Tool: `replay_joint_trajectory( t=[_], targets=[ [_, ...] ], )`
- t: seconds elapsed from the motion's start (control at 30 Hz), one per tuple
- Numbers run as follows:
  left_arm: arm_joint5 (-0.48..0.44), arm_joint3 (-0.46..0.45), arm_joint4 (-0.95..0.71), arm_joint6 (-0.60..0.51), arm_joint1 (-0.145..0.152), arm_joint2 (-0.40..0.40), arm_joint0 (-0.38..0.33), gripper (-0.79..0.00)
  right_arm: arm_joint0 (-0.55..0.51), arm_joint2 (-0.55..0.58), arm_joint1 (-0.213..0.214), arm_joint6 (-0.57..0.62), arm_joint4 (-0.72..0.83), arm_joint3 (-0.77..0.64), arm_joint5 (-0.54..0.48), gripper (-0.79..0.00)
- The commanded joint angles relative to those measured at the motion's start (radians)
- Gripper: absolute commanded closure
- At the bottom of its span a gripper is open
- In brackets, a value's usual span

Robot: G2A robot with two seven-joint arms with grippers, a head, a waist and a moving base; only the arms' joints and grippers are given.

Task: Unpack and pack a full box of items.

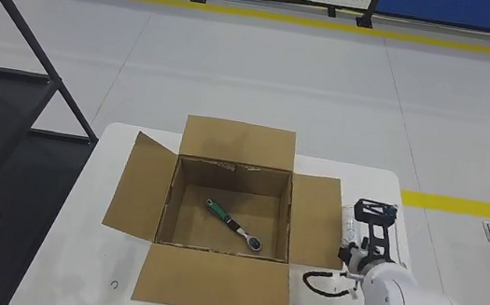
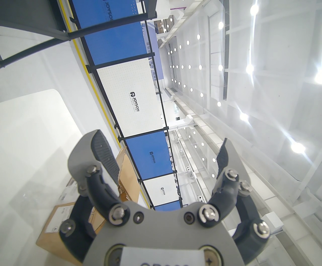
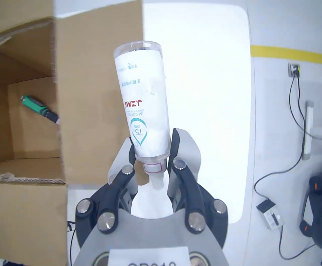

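We see the open cardboard box [image 1: 232, 177] on the white table [image 1: 91, 244], its four flaps spread outward; inside lies one ratchet wrench [image 1: 233, 224] with a green handle and a metal head; the right gripper [image 3: 152, 146] clenches a clear cylindrical bottle [image 3: 142, 100] with a white label by its neck end, just beside the box's right flap; the left gripper [image 2: 162, 147] is released, its ribbed pads wide apart.

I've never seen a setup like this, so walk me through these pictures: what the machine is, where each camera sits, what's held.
It is a two-armed robot at a table. One picture looks down from above its arms; the other two come from cameras on its wrists. An open box stands on the table with a green-handled wrench inside. Beside the box, the right jaws are shut on a clear bottle near its cap. The left jaws are open, holding nothing.
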Motion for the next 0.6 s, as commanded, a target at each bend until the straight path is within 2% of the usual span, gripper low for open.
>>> replay_joint_trajectory(
  t=[0.0,0.2,0.57],
  targets=[
    [0.0,0.0,0.0,0.0,0.0,0.0,0.0,-0.785,-0.004,0.03,0.0,-0.009,0.005,0.048,0.017,0.0],
    [0.0,0.0,0.0,0.0,0.0,0.0,0.0,-0.785,0.004,0.103,0.0,-0.058,0.079,0.184,0.019,0.0],
    [0.0,0.0,0.0,0.0,0.0,0.0,0.0,-0.785,0.041,0.164,0.007,-0.125,0.205,0.396,-0.089,0.0]
  ],
)
